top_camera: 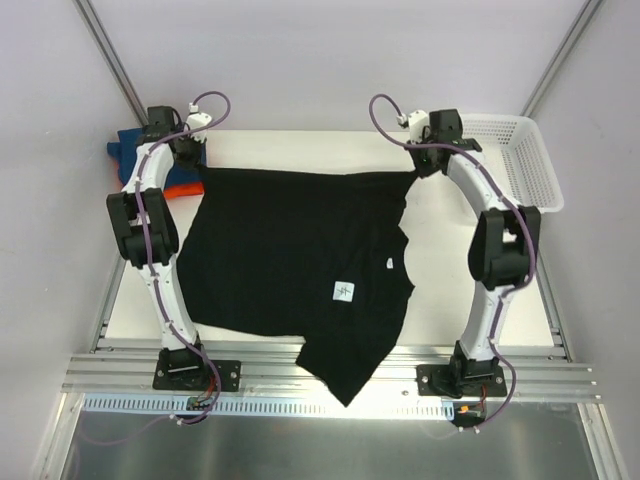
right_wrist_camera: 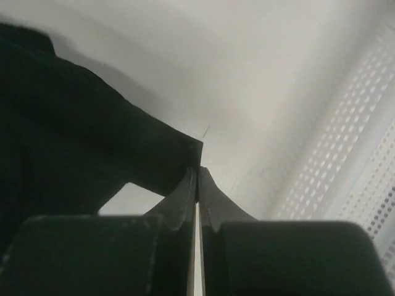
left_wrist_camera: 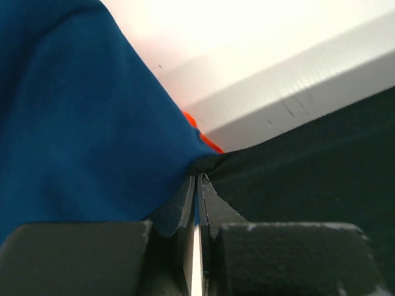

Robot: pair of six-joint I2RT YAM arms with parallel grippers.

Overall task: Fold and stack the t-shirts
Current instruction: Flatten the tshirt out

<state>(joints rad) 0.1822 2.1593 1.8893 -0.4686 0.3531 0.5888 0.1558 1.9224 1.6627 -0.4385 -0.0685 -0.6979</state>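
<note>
Though soft, black t-shirt [top_camera: 290, 250] taut, corners clamped in left pincer [left_wrist_camera: 196, 182] and right pincer [right_wrist_camera: 197, 171]

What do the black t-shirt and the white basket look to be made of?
Black t-shirt: soft matte cloth, apparently; it drapes limply and creases. White perforated basket: rigid plastic, probably; straight moulded walls with even rows of small holes.

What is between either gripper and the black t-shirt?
Nothing visible: the left gripper and right gripper are each shut on a far corner of the black t-shirt. The blue t-shirt lies right beside the left gripper.
</note>
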